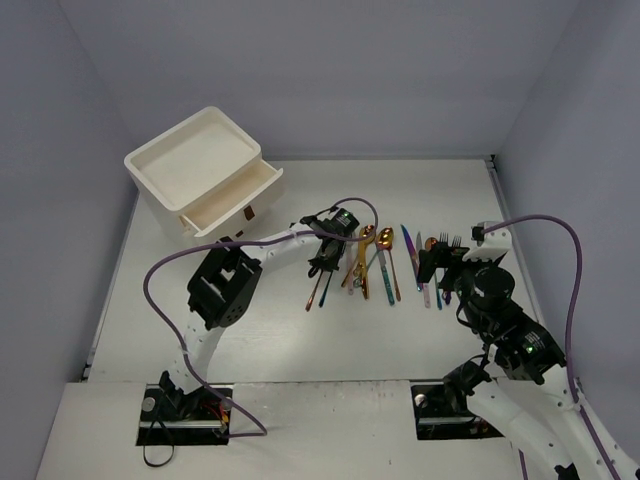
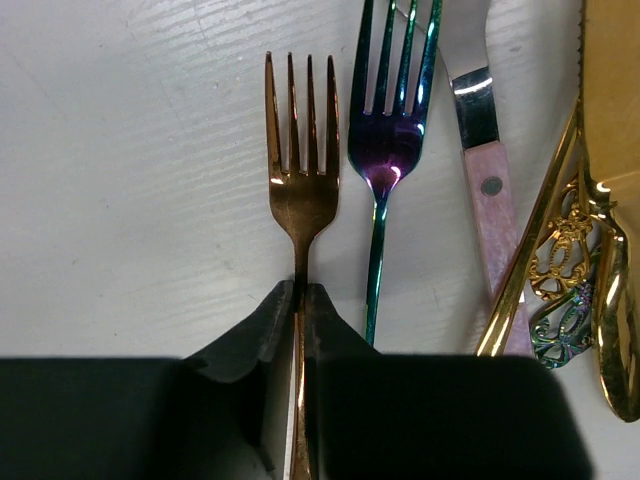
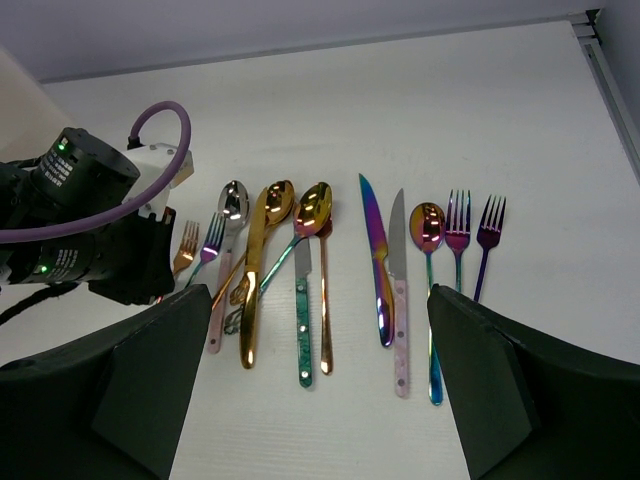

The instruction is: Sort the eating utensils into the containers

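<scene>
In the left wrist view, the left end effector (image 2: pixel 299 300) at bottom centre has its jaws pinched shut on the handle of the copper fork (image 2: pixel 301 190). The tines point up the frame, just beside a purple-teal fork (image 2: pixel 385 150). The right end effector (image 3: pixel 320 375) gapes wide and holds nothing, with the row of eating utensils (image 3: pixel 375 250) on the white tabletop (image 3: pixel 480 120) mid-frame. The white cabinet (image 1: pixel 195 165) sits upper left in the top view, its top drawer (image 1: pixel 235 195) standing open.

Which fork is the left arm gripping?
The copper fork, leftmost: the left gripper pinches its handle. The purple-teal fork beside it lies free.
</scene>
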`<state>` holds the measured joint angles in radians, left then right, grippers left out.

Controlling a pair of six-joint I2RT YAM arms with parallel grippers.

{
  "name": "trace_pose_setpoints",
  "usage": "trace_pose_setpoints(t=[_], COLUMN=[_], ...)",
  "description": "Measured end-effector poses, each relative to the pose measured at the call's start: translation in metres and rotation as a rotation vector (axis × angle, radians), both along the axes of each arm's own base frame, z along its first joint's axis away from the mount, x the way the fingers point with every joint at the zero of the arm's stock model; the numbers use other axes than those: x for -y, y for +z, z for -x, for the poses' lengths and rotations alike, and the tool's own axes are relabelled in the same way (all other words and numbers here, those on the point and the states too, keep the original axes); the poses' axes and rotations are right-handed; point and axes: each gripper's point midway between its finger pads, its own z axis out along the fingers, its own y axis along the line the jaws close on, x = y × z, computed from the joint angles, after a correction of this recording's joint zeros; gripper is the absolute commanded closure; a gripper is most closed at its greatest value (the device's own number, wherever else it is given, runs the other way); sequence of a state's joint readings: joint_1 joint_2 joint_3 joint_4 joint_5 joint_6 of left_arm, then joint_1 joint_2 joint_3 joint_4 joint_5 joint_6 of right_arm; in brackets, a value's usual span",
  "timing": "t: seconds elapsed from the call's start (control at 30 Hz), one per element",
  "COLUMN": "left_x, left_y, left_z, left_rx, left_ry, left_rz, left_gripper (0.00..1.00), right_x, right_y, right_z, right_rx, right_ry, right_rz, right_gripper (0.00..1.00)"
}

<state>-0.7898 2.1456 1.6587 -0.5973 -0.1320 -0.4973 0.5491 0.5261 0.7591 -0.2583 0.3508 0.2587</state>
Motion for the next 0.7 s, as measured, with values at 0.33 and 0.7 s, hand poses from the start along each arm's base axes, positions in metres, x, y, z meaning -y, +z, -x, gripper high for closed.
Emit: trace_pose_setpoints(t=[0.33, 0.7], left_x=[-0.004, 0.004], left_y=[0.005, 0.243], left_z=[0.002, 0.012], left_rx=[0.022, 0.455], left_ry=[-0.074, -0.289], left_rz=[-0.032, 0.128], left_gripper=[1.0, 1.0], right_x=[0.001, 0.003], right_y=[-0.003, 0.001], right_z=[0.002, 0.004], right_rx=[-0.001, 0.017], right_ry=[0.0, 0.0], right_rz=[-0.003, -0.013], right_gripper=[0.13, 0.13])
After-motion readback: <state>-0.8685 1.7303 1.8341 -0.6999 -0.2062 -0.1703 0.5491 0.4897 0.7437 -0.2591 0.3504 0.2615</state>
